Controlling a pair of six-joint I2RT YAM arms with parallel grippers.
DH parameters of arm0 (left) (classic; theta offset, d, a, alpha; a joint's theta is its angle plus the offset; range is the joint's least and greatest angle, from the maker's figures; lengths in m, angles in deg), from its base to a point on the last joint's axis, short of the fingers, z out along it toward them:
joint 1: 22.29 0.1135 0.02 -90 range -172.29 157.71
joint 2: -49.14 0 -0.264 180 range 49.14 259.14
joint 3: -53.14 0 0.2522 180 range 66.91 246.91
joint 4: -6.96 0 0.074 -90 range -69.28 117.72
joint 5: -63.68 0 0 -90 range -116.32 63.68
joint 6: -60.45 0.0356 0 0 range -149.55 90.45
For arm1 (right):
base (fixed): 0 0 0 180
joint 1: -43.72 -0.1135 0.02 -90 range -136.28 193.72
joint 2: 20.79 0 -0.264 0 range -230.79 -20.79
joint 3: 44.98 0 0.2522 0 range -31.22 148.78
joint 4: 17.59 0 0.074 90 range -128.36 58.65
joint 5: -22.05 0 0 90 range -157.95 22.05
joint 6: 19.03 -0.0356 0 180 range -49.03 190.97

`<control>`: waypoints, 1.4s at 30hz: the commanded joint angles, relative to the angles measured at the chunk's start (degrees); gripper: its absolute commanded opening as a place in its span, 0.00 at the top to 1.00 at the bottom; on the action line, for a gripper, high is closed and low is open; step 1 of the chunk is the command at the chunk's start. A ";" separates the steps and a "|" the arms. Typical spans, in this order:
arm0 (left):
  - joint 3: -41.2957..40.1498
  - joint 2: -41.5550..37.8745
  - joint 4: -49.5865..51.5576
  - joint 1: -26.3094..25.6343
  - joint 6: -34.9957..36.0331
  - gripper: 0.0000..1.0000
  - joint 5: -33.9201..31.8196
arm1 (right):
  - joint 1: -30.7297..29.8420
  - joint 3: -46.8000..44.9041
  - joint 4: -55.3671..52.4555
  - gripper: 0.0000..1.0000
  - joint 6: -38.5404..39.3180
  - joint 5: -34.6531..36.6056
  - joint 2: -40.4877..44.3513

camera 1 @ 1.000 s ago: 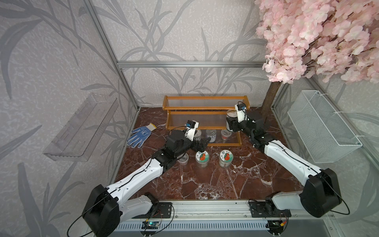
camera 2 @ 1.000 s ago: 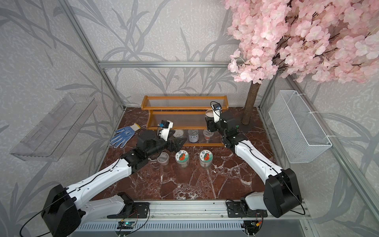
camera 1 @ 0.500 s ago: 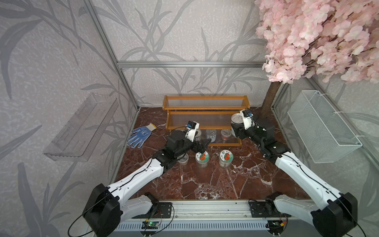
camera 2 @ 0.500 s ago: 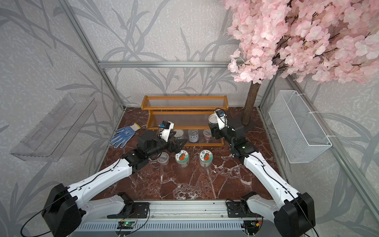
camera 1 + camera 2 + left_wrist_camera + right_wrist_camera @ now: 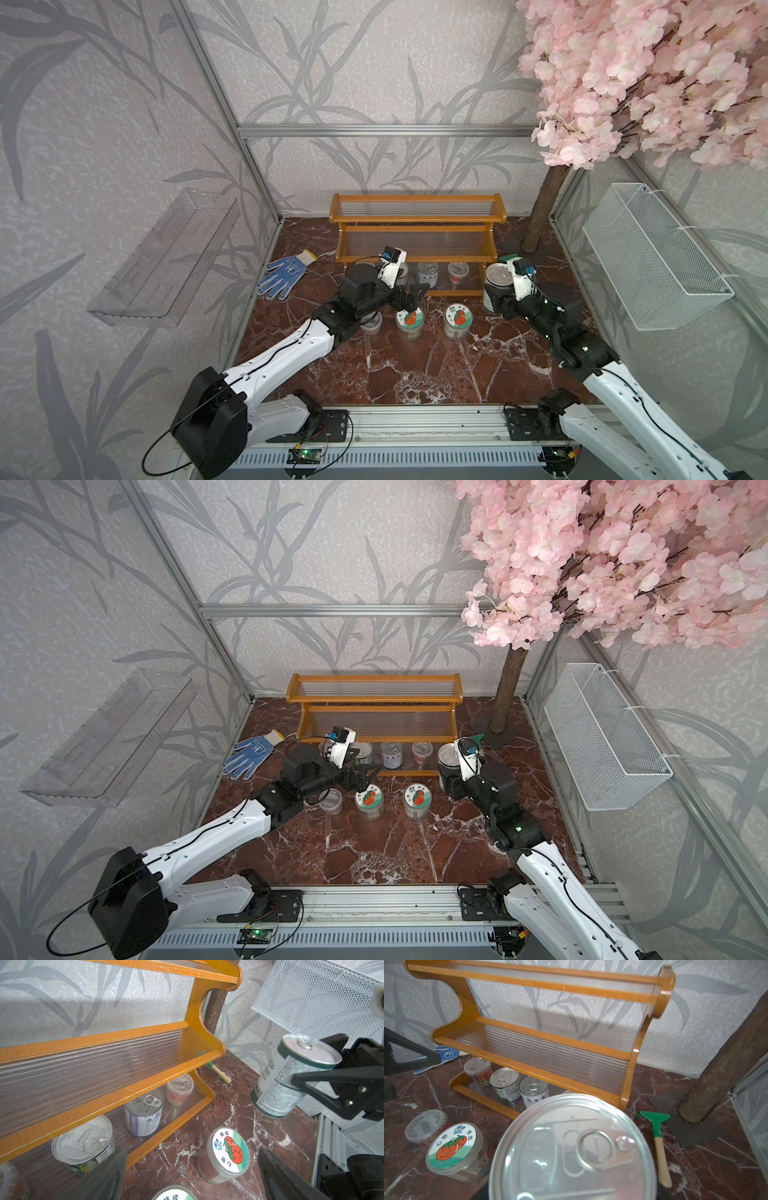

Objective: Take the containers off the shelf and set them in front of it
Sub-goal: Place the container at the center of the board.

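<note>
The orange-brown shelf (image 5: 415, 230) stands at the back of the marble floor. Its bottom tier holds a short tin (image 5: 83, 1145), a second tin (image 5: 144, 1111) and a clear cup (image 5: 179, 1089). Two tomato-lidded jars (image 5: 409, 322) (image 5: 457, 318) and a clear cup (image 5: 371, 326) stand in front of it. My left gripper (image 5: 411, 297) hangs open well above the jars, holding nothing. My right gripper (image 5: 500, 305) is shut on the taller labelled tin (image 5: 498, 276), tilted and high over the floor beside the shelf's right end. That tin's lid (image 5: 571, 1147) fills the lower middle of the right wrist view.
A blue glove (image 5: 286, 272) lies left of the shelf. A green scraper (image 5: 658, 1136) lies by the tree trunk (image 5: 540, 216) and its dark base plate. A white wire basket (image 5: 652, 257) hangs on the right wall, a clear acrylic tray (image 5: 166, 257) on the left wall.
My right arm has carried the tall tin away from the shelf's right end, forward at nearly the same height. The left arm has stayed where it was.
</note>
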 commanded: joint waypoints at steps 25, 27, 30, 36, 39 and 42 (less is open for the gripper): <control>0.81 -1.77 3.33 0.15 0.32 0.00 3.81 | -2.39 -13.91 14.25 0.32 -4.68 13.44 -5.22; 0.83 -2.12 3.90 0.11 0.33 0.00 3.91 | -5.29 -14.85 16.34 0.32 -4.68 16.69 -6.96; 0.60 -3.06 4.67 0.18 0.57 0.00 3.60 | -10.43 -16.11 19.38 0.32 -18.10 26.04 -9.87; 0.51 -3.58 6.12 0.19 1.04 0.00 3.37 | -11.65 -18.71 24.63 0.32 -18.06 33.15 -10.12; 0.42 -3.41 6.04 0.11 1.08 0.00 3.29 | -11.65 -18.75 23.37 0.32 -18.98 33.46 -10.78; 0.46 -2.87 5.75 0.21 1.13 0.00 3.37 | -11.65 -19.70 22.93 0.32 -21.71 34.19 -11.52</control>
